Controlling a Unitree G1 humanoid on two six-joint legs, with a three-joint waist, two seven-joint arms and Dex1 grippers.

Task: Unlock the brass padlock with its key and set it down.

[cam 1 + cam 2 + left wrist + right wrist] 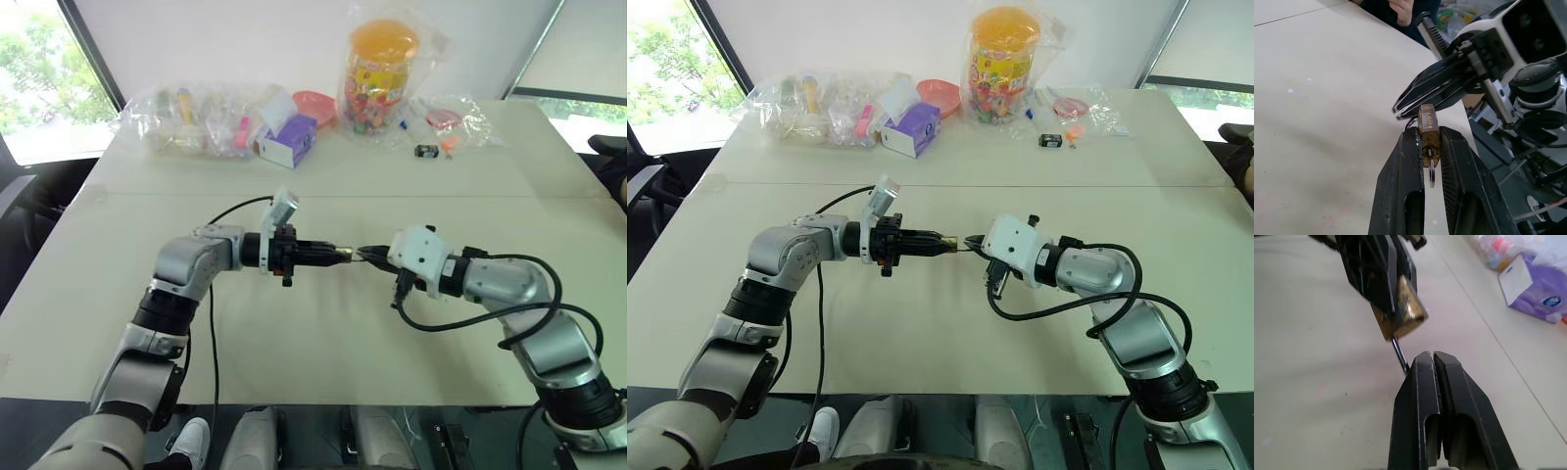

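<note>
- Above the middle of the table, held clear of its surface, the brass padlock [1428, 128] sits pinched between the two fingers of the left gripper [336, 255]; the left arm reaches across level toward the right, which seems meant to offer the lock's free end to the other arm
- In the left wrist view a small silvery ring [1431, 175] hangs from the lock's near end between those fingers; I take it for the key's ring, though the key itself is too small to be sure of
- In the right wrist view a thin silvery piece [1399, 352], shackle or key I cannot tell, runs out of the lock's body toward the right gripper [1433, 356]; it passes just beside that gripper's tips, and whether it is caught between them I cannot make out
- The right gripper has its fingers pressed together, tips right at the lock; it comes in from the opposite side, so the two arms meet nose to nose and one can steady the lock while the other works it
- Holding the lock in the air looks deliberate; it leaves both ends reachable, which the flat table [323, 352] would not
- By my judgement the lock is not yet opened or set down
- Along the far edge lie plastic bags of oddments [201, 119], a purple and white box [286, 142] and a tall jar with an orange lid [380, 73]; all well apart from the work
</note>
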